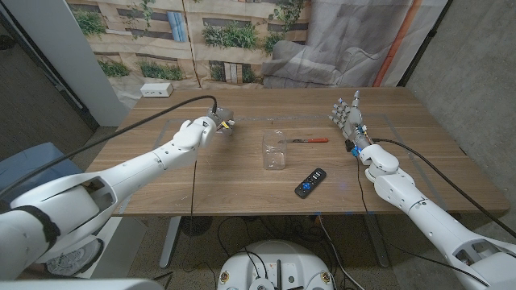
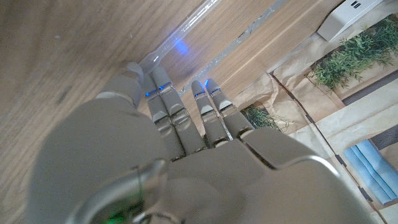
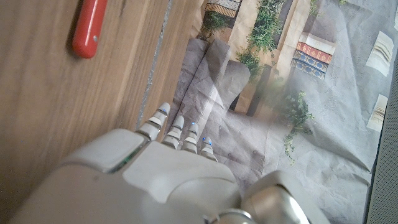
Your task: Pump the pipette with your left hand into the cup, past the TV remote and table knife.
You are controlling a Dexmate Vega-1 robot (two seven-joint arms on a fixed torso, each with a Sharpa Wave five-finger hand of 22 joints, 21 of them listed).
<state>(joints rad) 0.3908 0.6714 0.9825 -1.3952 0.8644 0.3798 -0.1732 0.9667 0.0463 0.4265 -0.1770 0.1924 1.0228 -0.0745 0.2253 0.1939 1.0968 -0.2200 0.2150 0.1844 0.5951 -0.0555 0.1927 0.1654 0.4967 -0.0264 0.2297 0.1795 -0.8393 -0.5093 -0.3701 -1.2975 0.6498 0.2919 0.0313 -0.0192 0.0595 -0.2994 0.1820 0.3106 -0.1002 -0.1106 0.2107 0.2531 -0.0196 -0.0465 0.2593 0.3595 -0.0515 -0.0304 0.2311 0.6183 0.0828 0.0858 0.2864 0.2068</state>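
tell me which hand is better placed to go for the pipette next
Left. The left hand is already at the pipette on its side of the clear cup. The right hand stands beyond the red-handled table knife, farther from it.

left robot hand (image 2: 180,162) back to camera, fingers (image 2: 163,106) extended over wooden counter (image 2: 56,56) | clear pipette (image 2: 186,28) lying just past fingertips | white box (image 2: 354,18) at counter edge
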